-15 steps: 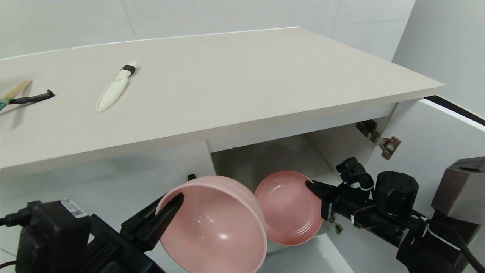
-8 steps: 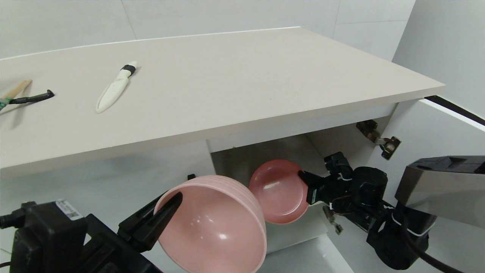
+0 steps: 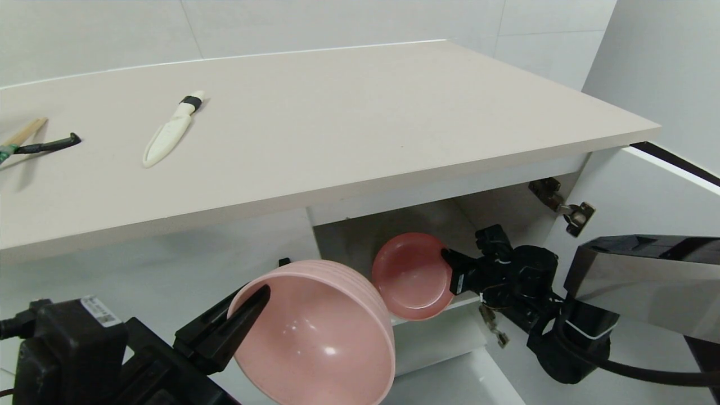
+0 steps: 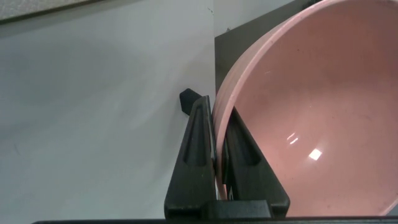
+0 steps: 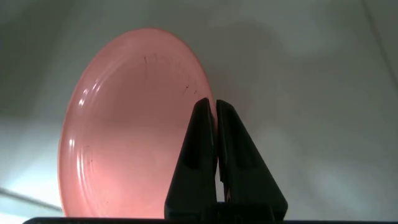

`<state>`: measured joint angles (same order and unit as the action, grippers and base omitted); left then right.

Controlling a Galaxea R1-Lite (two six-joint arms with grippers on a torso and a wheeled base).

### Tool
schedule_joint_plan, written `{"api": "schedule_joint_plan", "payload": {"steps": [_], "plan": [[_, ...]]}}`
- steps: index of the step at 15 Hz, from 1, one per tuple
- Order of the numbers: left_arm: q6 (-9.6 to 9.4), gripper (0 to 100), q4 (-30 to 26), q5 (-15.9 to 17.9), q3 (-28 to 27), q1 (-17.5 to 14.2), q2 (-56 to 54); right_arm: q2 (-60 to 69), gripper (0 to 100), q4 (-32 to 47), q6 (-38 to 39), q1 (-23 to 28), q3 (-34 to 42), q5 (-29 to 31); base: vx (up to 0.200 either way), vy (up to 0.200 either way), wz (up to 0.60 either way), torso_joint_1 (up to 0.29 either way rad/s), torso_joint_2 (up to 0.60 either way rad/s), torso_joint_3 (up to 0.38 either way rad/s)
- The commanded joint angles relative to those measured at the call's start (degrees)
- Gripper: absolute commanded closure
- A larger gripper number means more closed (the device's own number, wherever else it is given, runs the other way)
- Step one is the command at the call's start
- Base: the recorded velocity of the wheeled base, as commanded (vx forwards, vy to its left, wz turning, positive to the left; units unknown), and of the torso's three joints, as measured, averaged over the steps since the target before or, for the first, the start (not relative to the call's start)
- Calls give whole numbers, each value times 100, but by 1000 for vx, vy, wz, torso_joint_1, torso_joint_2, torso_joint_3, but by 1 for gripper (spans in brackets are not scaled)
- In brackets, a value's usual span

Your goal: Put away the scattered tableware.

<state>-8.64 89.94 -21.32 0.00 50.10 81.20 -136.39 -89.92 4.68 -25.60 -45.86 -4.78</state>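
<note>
Both end effectors carry pink tableware below the desk's front edge.
The left end effector (image 3: 274, 277) is clamped on the rim of a pink bowl (image 3: 320, 337), which is tilted on its side before the cabinet front. The right end effector (image 3: 448, 260) pinches the rim of a pink plate (image 3: 410, 275), held on edge inside the open cabinet (image 3: 388, 228) under the desk (image 3: 337, 124). A pale knife (image 3: 169, 132) lies near the desk's left end.

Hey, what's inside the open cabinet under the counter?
A pink plate, tilted on edge, clamped by the right gripper. The pink bowl in front hides part of the cabinet.
</note>
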Motion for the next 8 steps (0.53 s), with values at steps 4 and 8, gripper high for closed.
{"api": "schedule_joint_plan", "payload": {"steps": [4, 8], "plan": [[3, 100, 6, -4, 0, -1, 27, -309, 100, -8, 6, 284, -389, 74, 0, 0, 0, 0, 0, 0], [-6, 100, 6, -4, 0, -1, 27, -362, 100, -8, 6, 284, -529, 153, 0, 0, 0, 0, 0, 0]]}}
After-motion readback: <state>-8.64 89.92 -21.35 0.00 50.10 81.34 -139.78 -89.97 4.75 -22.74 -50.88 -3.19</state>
